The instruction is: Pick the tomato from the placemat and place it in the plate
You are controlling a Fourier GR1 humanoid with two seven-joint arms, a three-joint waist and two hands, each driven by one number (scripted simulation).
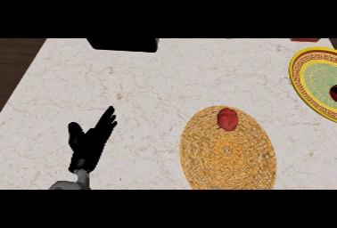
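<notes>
Tomato (228, 119) on the placemat (228, 156) lower right, plate (314, 84) at right edge, left robot hand (91, 140) open lower left.

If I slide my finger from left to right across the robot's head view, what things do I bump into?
Left hand, open and resting → woven placemat, with the tomato lying on its far part → yellow and green plate at the right edge.

A pale marble-patterned counter (151, 89) carries a round woven placemat (228, 151) near its front edge, a yellow-rimmed plate (316, 82) cut off at the right, and a black object (123, 44) at the far edge.
</notes>
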